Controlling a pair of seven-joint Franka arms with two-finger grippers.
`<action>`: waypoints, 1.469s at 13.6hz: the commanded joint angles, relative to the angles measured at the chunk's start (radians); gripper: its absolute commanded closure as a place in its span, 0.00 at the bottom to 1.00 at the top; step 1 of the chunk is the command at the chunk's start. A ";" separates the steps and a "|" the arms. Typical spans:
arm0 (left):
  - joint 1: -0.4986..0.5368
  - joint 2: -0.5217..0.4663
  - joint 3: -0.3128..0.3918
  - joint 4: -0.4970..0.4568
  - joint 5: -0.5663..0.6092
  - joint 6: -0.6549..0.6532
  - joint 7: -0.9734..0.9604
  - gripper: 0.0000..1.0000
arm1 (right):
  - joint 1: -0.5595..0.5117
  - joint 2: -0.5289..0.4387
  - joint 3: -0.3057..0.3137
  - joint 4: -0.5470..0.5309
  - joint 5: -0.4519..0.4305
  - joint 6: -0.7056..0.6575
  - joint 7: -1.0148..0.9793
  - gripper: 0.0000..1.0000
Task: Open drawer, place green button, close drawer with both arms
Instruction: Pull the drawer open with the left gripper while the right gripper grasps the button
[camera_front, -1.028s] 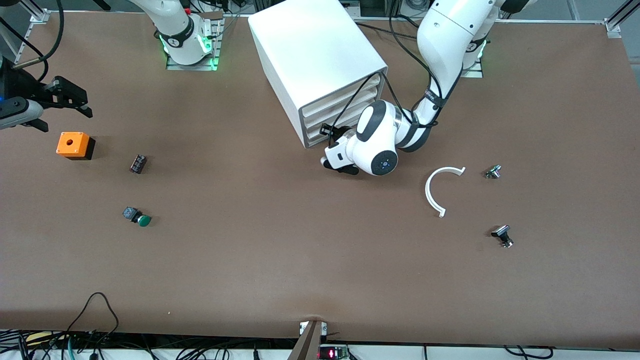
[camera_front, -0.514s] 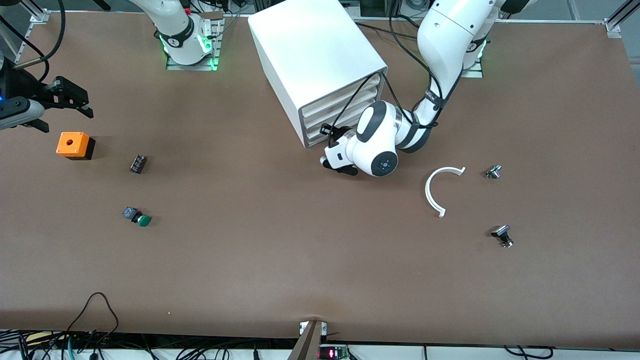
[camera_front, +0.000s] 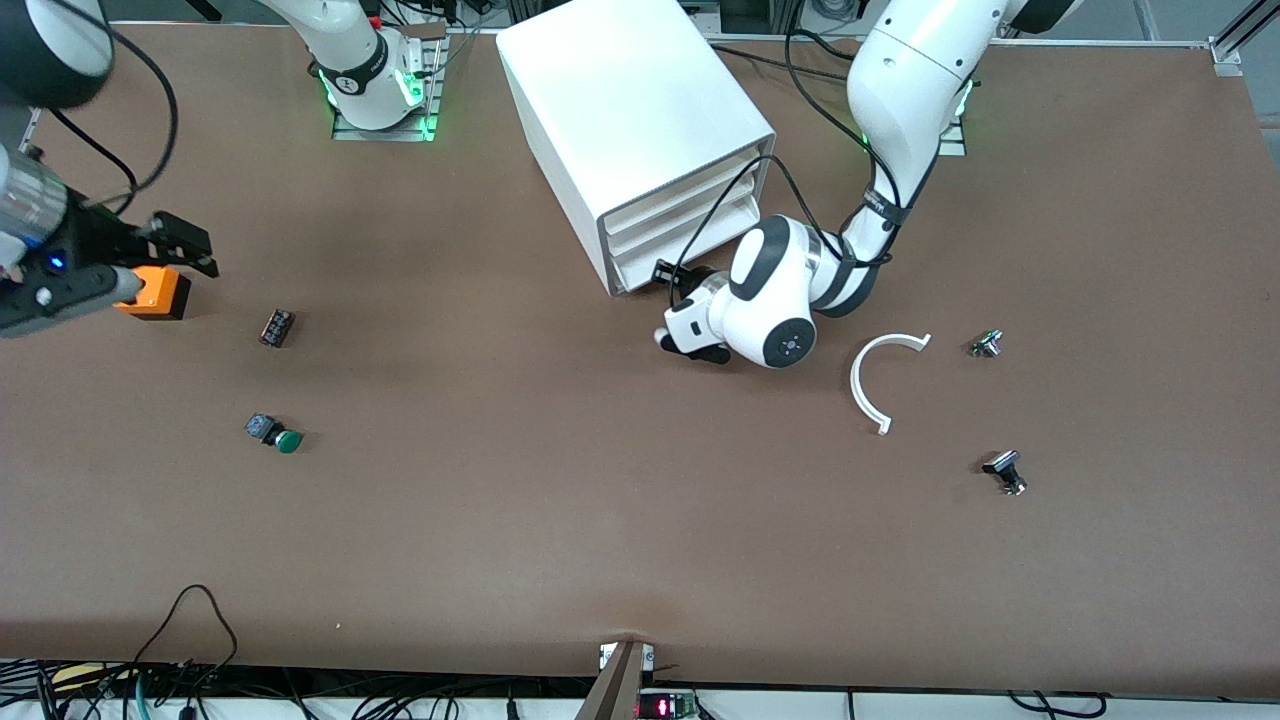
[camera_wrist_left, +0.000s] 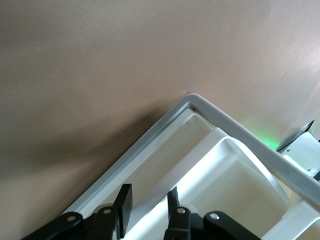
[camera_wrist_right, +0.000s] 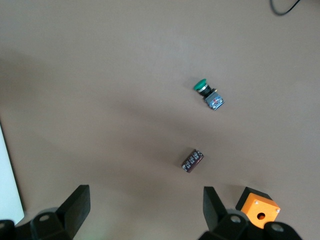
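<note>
Left gripper (camera_wrist_left: 147, 210) pinches the lip of the bottom drawer (camera_wrist_left: 200, 165) — a light, stiff tray
Green button (camera_front: 275, 434) lies out on the table — small, hard; right gripper (camera_wrist_right: 145, 210) hangs wide over the orange box (camera_front: 160, 292)

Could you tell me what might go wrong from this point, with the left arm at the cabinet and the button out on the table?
1. The left gripper has its jaws shut on the thin front lip of the drawer; they might slip off as it pulls.
2. The cable draped across the cabinet front could snag.
3. The right gripper, jaws open, hangs over the orange box, and could mistake the dark component for the button.
</note>
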 joint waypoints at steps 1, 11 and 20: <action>0.028 0.056 0.018 0.043 0.010 0.037 -0.035 0.95 | -0.003 0.115 0.004 0.023 -0.014 0.035 -0.054 0.00; 0.120 0.057 0.018 0.095 0.010 0.037 -0.037 0.95 | -0.078 0.419 -0.001 -0.090 -0.040 0.484 -0.498 0.00; 0.173 0.071 0.020 0.132 0.015 0.036 -0.045 0.95 | -0.112 0.525 0.001 -0.173 -0.039 0.733 -0.625 0.01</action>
